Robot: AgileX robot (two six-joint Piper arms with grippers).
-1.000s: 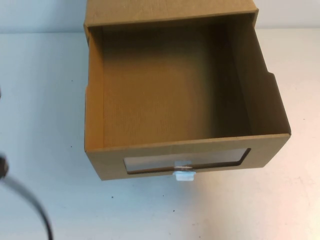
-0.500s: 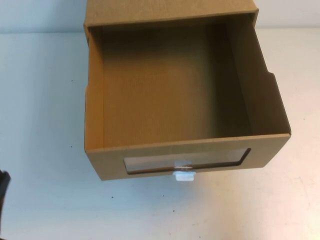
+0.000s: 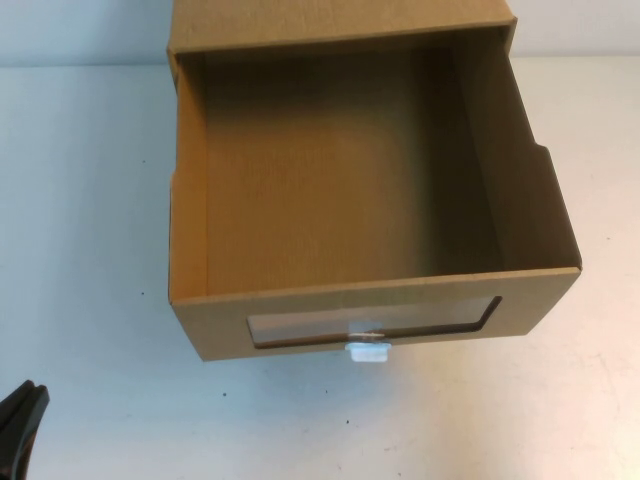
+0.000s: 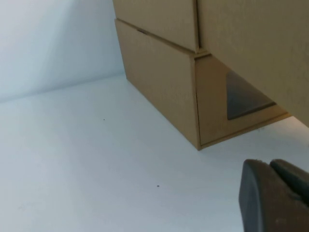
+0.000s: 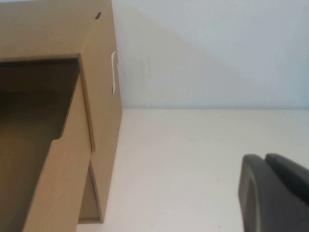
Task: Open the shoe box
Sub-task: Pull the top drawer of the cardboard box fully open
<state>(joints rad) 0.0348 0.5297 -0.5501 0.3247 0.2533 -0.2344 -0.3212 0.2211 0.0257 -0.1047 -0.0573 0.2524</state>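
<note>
The white bench [image 3: 90,200] lies under everything. The brown cardboard shoe box [image 3: 340,20] stands from the centre up to 12 o'clock. Its drawer [image 3: 215,325] is pulled out toward 6 o'clock. The drawer front has a clear window [image 3: 300,325] with a small white tab [image 3: 367,349] at its lower edge. The left end effector [image 4: 270,165] sits at 7 o'clock, fingers pressed together, well apart from the box. The right end effector [image 5: 265,158], also pressed together, hangs over the bench near the box's right side.

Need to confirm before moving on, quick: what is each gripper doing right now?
Left gripper: closed, empty, at the table's near left, clear of the shoe box.
Right gripper: closed, empty, beside the shoe box, not touching it.
</note>
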